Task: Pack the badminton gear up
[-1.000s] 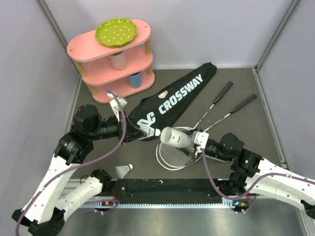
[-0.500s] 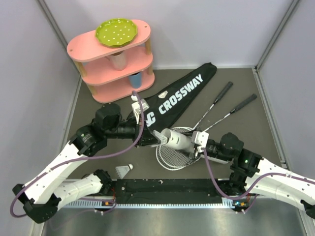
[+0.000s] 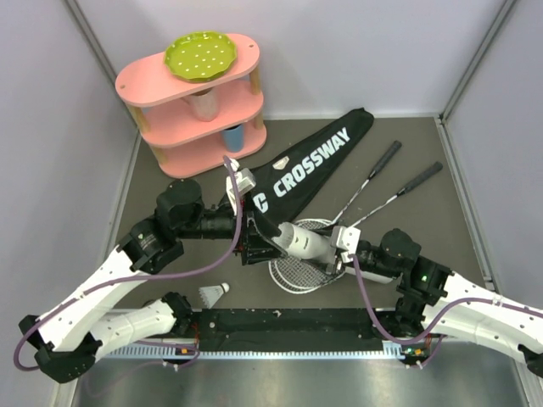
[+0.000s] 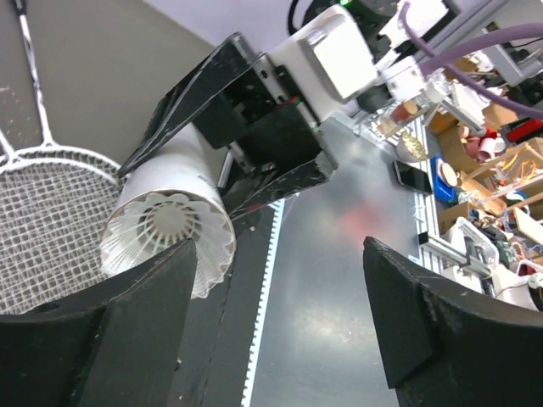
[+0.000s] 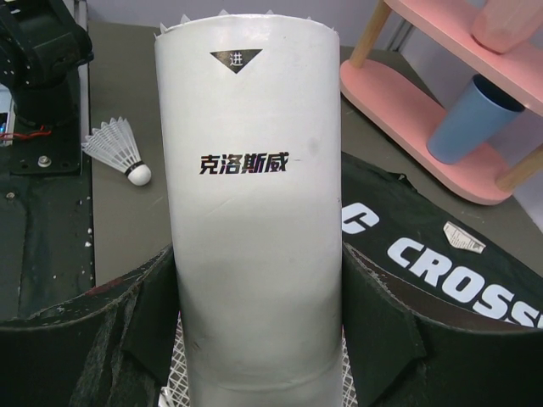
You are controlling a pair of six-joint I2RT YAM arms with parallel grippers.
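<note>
The white tube (image 3: 304, 242) is tilted over the heads of two silver rackets (image 3: 386, 158) (handles toward 1 o'clock), a feather shuttlecock (image 4: 174, 225) in its mouth; loose shuttlecock (image 3: 212, 293) at 8 o'clock, black bag (image 3: 314, 161) at 12.

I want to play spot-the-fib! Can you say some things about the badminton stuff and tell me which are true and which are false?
1. The right jaws hold the white tube. True.
2. A shuttlecock sits in the tube's mouth. True.
3. The left jaws are shut on a shuttlecock. False: they stand open, gripping nothing.
4. The green plate lies on the table. False: it sits on top of the pink shelf.
5. Both rackets are inside the black bag. False: they lie out on the table.
</note>
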